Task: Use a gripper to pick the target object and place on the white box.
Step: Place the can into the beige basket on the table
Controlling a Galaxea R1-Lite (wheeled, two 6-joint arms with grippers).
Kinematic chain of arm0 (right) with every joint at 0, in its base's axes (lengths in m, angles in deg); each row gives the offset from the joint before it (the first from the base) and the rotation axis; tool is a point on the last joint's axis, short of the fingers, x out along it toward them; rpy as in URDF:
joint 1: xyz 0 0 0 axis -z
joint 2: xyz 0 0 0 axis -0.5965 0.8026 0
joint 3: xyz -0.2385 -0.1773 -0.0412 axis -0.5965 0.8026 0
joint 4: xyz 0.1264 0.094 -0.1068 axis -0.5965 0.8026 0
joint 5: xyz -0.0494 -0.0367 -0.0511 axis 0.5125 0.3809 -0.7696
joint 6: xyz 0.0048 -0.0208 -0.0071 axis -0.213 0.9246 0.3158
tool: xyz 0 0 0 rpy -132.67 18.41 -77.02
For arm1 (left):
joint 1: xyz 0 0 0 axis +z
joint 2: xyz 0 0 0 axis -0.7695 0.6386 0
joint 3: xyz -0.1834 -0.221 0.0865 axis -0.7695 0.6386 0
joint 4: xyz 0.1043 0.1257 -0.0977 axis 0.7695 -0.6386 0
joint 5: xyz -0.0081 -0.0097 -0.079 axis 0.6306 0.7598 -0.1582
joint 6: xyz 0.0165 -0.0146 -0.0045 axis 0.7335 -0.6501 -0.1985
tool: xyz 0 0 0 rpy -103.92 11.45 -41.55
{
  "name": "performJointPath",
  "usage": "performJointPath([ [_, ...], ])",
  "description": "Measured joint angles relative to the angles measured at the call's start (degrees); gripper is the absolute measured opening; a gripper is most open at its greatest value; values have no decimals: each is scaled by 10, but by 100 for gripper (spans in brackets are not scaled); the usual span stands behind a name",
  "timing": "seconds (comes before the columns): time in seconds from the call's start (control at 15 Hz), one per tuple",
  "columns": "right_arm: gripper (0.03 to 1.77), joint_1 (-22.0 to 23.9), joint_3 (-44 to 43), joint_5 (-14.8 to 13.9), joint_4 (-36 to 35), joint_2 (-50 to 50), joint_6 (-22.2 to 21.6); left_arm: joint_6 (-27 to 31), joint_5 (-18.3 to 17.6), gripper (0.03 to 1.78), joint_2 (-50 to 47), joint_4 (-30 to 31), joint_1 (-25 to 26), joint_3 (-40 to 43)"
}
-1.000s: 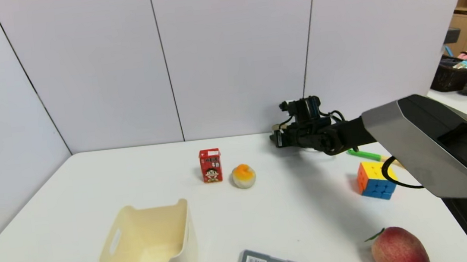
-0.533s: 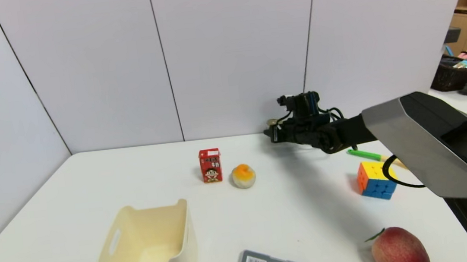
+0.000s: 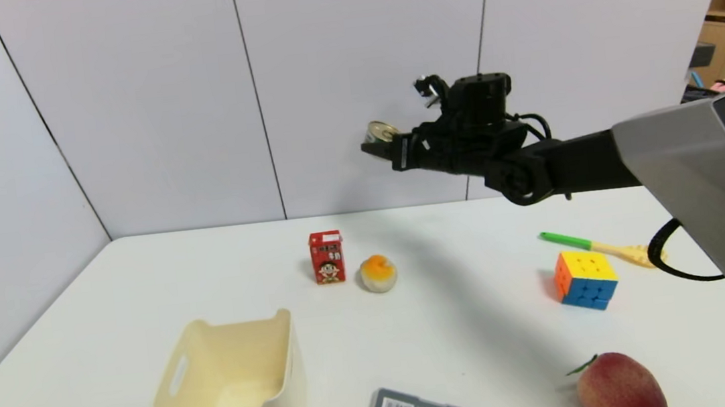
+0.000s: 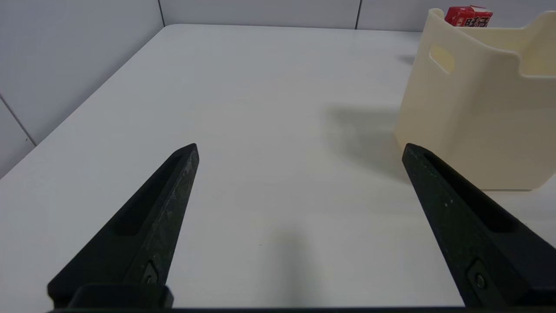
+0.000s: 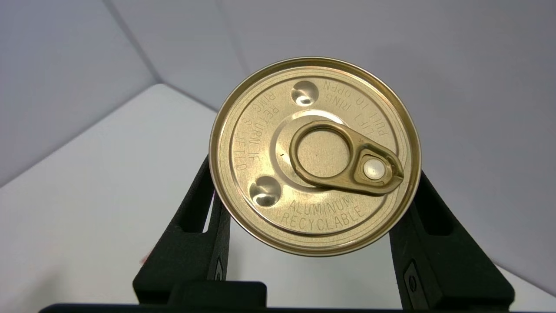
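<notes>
Small gold-lidded tin can [image 3: 382, 132], pull-ring top reading "ALUMINUM RECYCLABLE", pinched at its sides in the right claw [image 3: 390, 145] and hanging way up above the surface [image 3: 141, 280]. Cream-white box [image 3: 233, 385], open top with handle cutouts, sitting upright near the front left.

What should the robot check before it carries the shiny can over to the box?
1. Right pincer shut on the can: ok.
2. Can lifted above the table: ok.
3. White box upright, open side up, nothing seen inside: ok.
4. Milk carton and bun lie between can and box; can is higher: ok.
5. Left pincer open, beside the box, not over it: ok.
6. Grip firmness: cannot tell.
</notes>
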Motion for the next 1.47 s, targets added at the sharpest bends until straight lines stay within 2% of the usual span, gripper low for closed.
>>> performJointPath([
  [0.27,98,-40,19,165,-60,-39,0,0,0,169,0,0,0,0],
  [0.33,98,-55,22,199,-82,-45,0,0,0,169,0,0,0,0],
  [0.4,98,-71,24,222,-98,-50,0,0,0,169,0,0,0,0],
  [0.6,98,-126,23,235,-126,-57,5,0,0,169,0,0,0,0],
  [0.93,98,-182,65,230,-100,-64,68,0,0,169,0,0,0,0],
  [1.07,98,-192,103,226,-36,-75,133,0,0,169,0,0,0,0],
  [1.27,98,-195,129,219,114,-91,256,0,0,169,0,0,0,0],
  [1.33,98,-196,131,219,148,-95,281,0,0,169,0,0,0,0],
  [1.47,98,-203,133,223,167,-99,292,0,0,169,0,0,0,0],
])
